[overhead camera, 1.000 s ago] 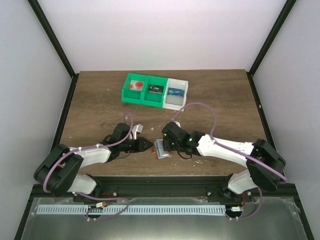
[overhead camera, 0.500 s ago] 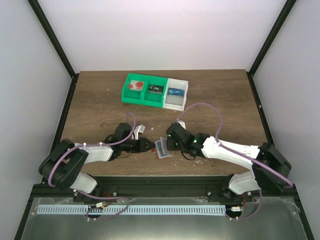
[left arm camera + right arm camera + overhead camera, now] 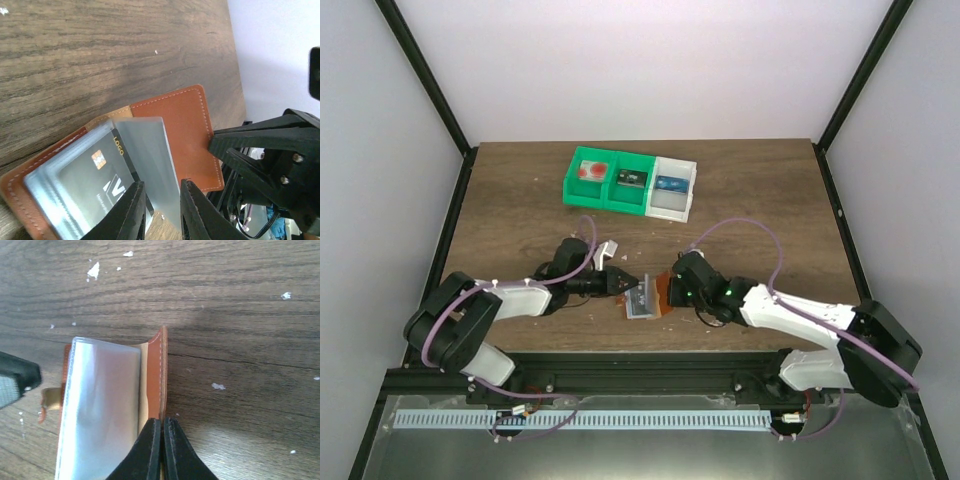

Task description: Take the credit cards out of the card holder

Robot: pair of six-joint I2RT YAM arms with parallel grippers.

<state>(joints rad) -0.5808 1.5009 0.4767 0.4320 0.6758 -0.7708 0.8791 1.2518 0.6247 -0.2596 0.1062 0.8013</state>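
The card holder (image 3: 645, 298) lies open on the table (image 3: 770, 200), near its front edge and between my two arms. Its orange-brown leather flap (image 3: 162, 370) is tilted up on edge, not lying flat. Inside is a stack of clear sleeves (image 3: 145, 150), and through the top one I can see a dark credit card (image 3: 100, 182) with a gold chip and the word "LOGO". That card is fully inside its sleeve, and I see no card lying loose on the table near the holder.

My right pincer (image 3: 161, 427) is clenched on the lower edge of the leather flap, its fingers nearly together, pinning that side of the holder. My left pincer (image 3: 161, 192) comes in from the other side. Its fingers are parted and straddle the corner of the sleeve stack, and as far as I can tell they grip nothing.

I judge this to be partway through the extraction: the holder is braced open and three cards are already in the bins. Next I would keep the right hold firm, work one left finger onto the card's exposed edge rather than the slippery plastic, pinch, and slide the card out along the sleeve's opening. The sleeves look floppy, so a careless pinch would likely catch the sleeve along with the card.

The green-and-white row of bins (image 3: 630, 183) sits well apart, toward the back of the table.
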